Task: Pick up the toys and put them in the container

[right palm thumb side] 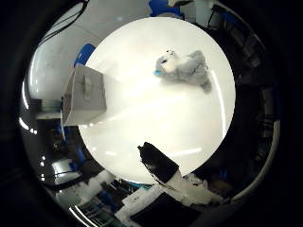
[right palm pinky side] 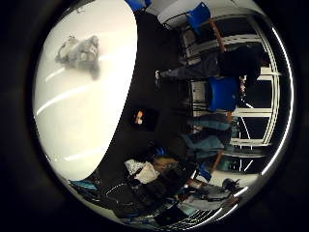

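A grey and white plush toy [right palm thumb side: 185,68] with a bit of blue lies on the round white table [right palm thumb side: 151,123], near its edge. The right little finger side palm view shows the toy too [right palm pinky side: 77,50]. A pale box-shaped container [right palm thumb side: 85,95] stands on the table at the opposite edge, well away from the toy. My hand [right palm thumb side: 169,175] is high above the table, far from both. A black and white finger [right palm thumb side: 153,159] reaches into the right thumb side palm view, fairly straight and touching nothing.
Blue chairs [right palm pinky side: 224,94] stand on the dark floor beside the table. A small dark object with an orange spot [right palm pinky side: 143,118] lies on the floor near the table's edge [right palm pinky side: 130,106]. Clutter [right palm pinky side: 150,172] sits on the floor further out.
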### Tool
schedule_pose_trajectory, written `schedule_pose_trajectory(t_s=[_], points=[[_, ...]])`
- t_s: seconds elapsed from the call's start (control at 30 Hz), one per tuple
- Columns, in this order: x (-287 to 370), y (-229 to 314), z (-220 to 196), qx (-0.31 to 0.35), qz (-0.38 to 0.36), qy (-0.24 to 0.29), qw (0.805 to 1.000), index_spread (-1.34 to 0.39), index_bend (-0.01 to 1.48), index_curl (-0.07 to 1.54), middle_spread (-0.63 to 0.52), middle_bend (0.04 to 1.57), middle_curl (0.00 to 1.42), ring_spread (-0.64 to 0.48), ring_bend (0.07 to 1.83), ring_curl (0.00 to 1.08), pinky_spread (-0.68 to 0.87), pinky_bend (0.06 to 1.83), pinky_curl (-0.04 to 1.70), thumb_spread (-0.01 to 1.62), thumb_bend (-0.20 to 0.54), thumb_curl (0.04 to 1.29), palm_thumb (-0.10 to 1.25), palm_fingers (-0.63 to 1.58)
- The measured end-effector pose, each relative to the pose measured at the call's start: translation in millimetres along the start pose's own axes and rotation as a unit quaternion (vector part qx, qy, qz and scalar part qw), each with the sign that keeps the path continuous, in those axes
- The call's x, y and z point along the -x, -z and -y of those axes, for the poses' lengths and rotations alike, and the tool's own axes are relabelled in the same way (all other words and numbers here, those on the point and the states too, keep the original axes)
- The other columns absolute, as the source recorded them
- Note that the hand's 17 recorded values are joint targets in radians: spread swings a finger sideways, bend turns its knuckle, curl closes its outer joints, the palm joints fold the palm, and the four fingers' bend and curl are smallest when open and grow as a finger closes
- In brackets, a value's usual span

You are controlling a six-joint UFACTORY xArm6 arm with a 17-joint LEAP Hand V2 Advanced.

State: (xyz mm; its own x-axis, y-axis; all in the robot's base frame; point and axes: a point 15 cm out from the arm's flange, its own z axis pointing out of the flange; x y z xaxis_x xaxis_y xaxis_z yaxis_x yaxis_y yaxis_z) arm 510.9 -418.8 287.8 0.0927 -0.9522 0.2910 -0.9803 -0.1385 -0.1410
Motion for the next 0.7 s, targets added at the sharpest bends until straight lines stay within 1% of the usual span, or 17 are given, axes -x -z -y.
schedule_pose_trajectory(t_s=[0.1, 0.33, 0.57, 0.7], points=[[-2.6, -30.3, 20.2, -0.024, -0.014, 0.007, 1.000, -0.39, 0.16, 0.27, 0.00, 0.24, 0.33, 0.17, 0.40, 0.24, 0.47, 0.51, 0.27, 1.09, -0.022, 0.28, 0.45, 0.17], [19.8, -76.4, 37.4, -0.025, -0.003, 0.022, 0.999, -0.39, 0.16, 0.26, -0.01, 0.23, 0.33, 0.16, 0.39, 0.23, 0.47, 0.50, 0.27, 1.09, -0.023, 0.29, 0.45, 0.18], [41.1, -92.8, 49.1, -0.023, 0.008, 0.035, 0.999, -0.38, 0.15, 0.26, -0.01, 0.23, 0.33, 0.15, 0.40, 0.23, 0.46, 0.52, 0.27, 1.09, -0.023, 0.28, 0.45, 0.19], [50.6, -100.1, 52.2, -0.019, 0.014, 0.041, 0.999, -0.35, 0.16, 0.25, -0.01, 0.24, 0.33, 0.15, 0.44, 0.24, 0.48, 0.57, 0.27, 1.09, -0.025, 0.28, 0.43, 0.26]])
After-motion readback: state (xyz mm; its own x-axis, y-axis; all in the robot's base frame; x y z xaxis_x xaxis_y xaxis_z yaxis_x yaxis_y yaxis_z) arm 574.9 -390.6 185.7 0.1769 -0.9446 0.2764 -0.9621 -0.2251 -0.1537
